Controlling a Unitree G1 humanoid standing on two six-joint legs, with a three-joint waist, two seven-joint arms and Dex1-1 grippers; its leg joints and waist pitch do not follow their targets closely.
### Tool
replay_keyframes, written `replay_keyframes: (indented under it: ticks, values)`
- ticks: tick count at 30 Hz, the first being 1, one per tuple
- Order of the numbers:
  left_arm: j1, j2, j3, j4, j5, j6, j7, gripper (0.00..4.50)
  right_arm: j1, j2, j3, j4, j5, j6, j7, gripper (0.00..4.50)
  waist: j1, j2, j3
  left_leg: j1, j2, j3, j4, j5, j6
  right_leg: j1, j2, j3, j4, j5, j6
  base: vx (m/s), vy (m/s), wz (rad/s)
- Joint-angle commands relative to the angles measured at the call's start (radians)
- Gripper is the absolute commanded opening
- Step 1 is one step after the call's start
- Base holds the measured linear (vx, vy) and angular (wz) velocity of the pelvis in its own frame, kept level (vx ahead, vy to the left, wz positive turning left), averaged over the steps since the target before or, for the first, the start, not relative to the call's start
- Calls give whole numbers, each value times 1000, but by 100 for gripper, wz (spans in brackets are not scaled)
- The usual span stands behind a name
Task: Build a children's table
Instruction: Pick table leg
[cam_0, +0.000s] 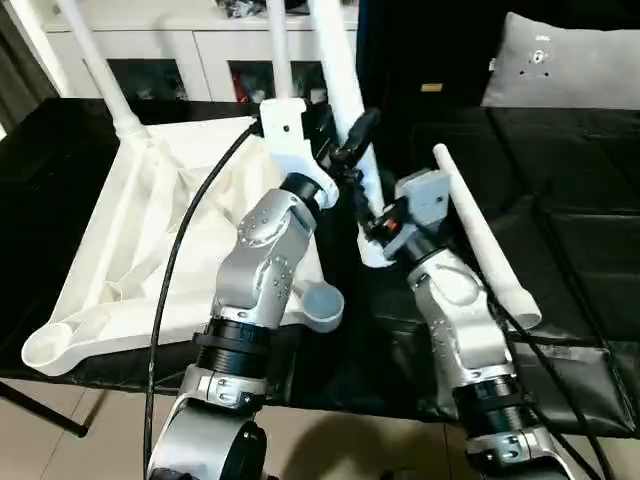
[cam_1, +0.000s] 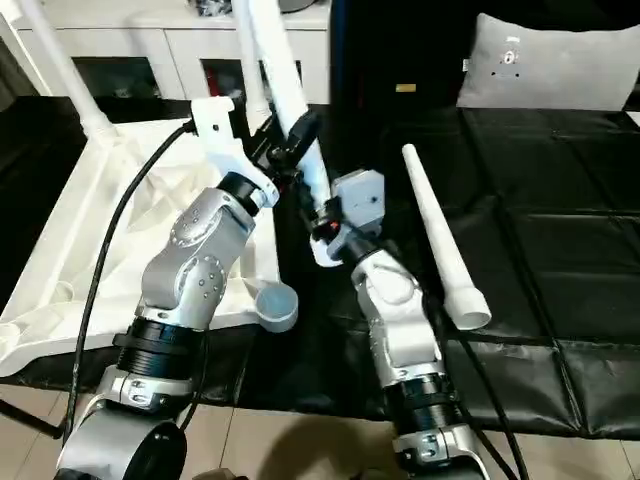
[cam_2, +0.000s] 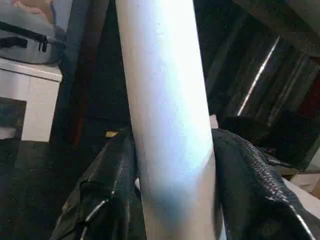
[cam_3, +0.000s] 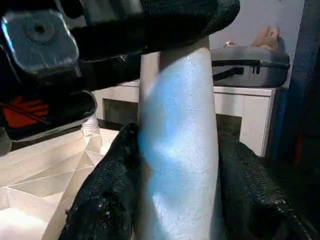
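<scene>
Two tools, left tool (cam_0: 352, 150) and right tool (cam_0: 378, 222), clamp one upright table leg (cam_0: 345, 90).

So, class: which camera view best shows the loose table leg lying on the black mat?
The right eye view: the loose leg lies whole on the black mat, open end nearest. The left eye view shows it too, nearer the right arm. The wrist views show instead the upright leg between hand fingers.

Head stereo pair looking down, wrist cameras close, all sharing upright leg (cam_0: 345, 95)
</scene>
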Motion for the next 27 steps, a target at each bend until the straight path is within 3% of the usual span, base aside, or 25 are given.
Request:
replay_keyframes:
  ticks: [1, 9, 13, 15, 18, 22, 24, 25, 27]
  values:
    - [4, -33, 7, -2, -3, -2, -2, 200, -21, -2, 17, 17, -18, -20, 1, 183, 0, -16, -76, -1, 12, 11, -56, -57, 91, 76, -40, 29, -57, -17, -235, 0, 0, 0]
    - [-2, -34, 25, 10, -31, -1, 6, 187, -34, -8, 20, 55, -35, -54, -10, 183, -1, -14, -75, 0, 12, 11, -55, -57, 103, 75, -40, 28, -57, -23, -241, 0, 0, 0]
    - [0, -35, 23, 13, -36, -4, 9, 186, -32, -12, 15, 64, -25, -22, -11, 183, -1, -12, -77, 0, 13, 11, -54, -54, 104, 76, -39, 28, -55, -14, -242, 0, 0, 0]
    - [1, -36, 23, 15, -38, -6, 11, 186, -34, -21, 13, 77, -34, -3, -18, 253, -2, -12, -77, 1, 12, 11, -53, -56, 104, 76, -39, 28, -56, -14, -243, 0, 0, 0]
    - [-2, -35, 26, 20, -40, -9, 12, 186, -36, -34, 19, 86, -40, -17, 0, 273, -2, -14, -77, 1, 12, 12, -53, -59, 102, 76, -39, 28, -56, -19, -243, 0, 0, 0]
    - [-34, 7, 45, 65, -24, -33, 8, 183, -32, -75, 23, 64, -13, 43, 73, 299, -3, -14, -77, 0, 11, 11, -52, -66, 107, 78, -37, 27, -58, -27, -239, 0, 0, 0]
    - [-54, 32, 60, 90, -27, -38, -1, 183, -26, -92, 7, 47, 17, 76, 97, 329, -4, -19, -77, 1, 9, 12, -52, -66, 107, 79, -36, 27, -59, -30, -237, 0, 0, 0]
    - [-62, 42, 64, 100, -28, -40, -5, 183, -25, -97, -1, 43, 29, 83, 102, 329, -2, -15, -78, 3, 12, 10, -52, -65, 106, 78, -39, 27, -57, -34, -239, 0, 0, 0]
    - [-73, 59, 66, 115, -31, -36, -19, 183, -24, -106, -14, 32, 62, 108, 124, 338, -2, -18, -78, 1, 12, 11, -51, -57, 109, 78, -40, 27, -56, -27, -244, 0, 0, 0]
